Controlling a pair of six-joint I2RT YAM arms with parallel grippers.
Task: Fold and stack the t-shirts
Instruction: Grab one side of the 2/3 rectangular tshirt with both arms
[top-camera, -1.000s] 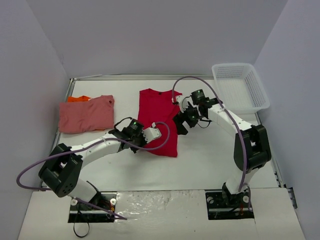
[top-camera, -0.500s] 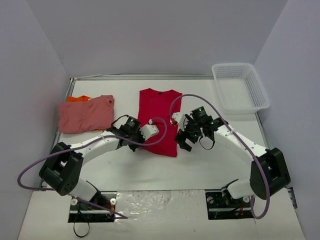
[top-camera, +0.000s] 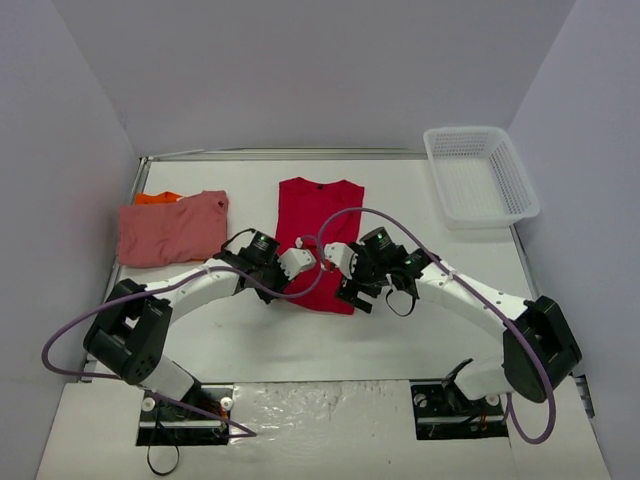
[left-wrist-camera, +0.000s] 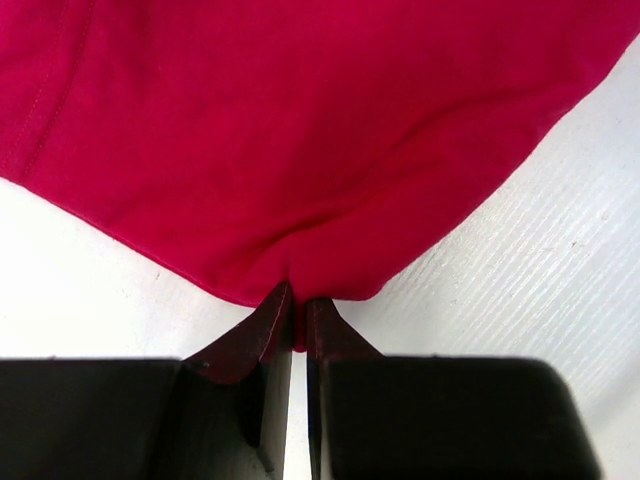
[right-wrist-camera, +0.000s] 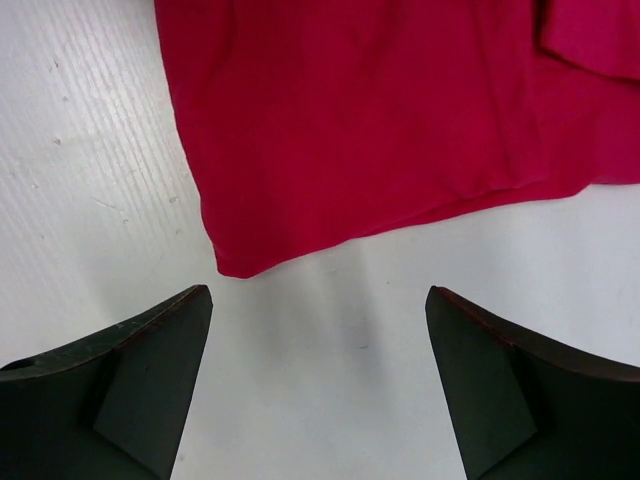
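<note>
At the near left edge of the red shirt (left-wrist-camera: 300, 130), the left pincer (left-wrist-camera: 297, 302) is clenched on the hem, its two dark tips pressed together with a small pucker of cloth between them. The rest of the shirt spreads flat away from it over the white table (left-wrist-camera: 560, 250). The right pincer (right-wrist-camera: 320, 300) hangs just short of the same shirt's near right corner, jaws spread wide with nothing between them. That corner lies on the table just ahead of the fingers and touches neither. From above, the two pincers sit close together at the shirt's near end, one on each side, and the shirt stretches away from them with its collar at the far end. Well to the left, by the table's left edge, a pink shirt (top-camera: 170, 232) lies folded over an orange shirt (top-camera: 158, 197), of which only a strip shows. A white mesh basket (top-camera: 480, 180) stands at the far right corner, apart from all the cloth.
</note>
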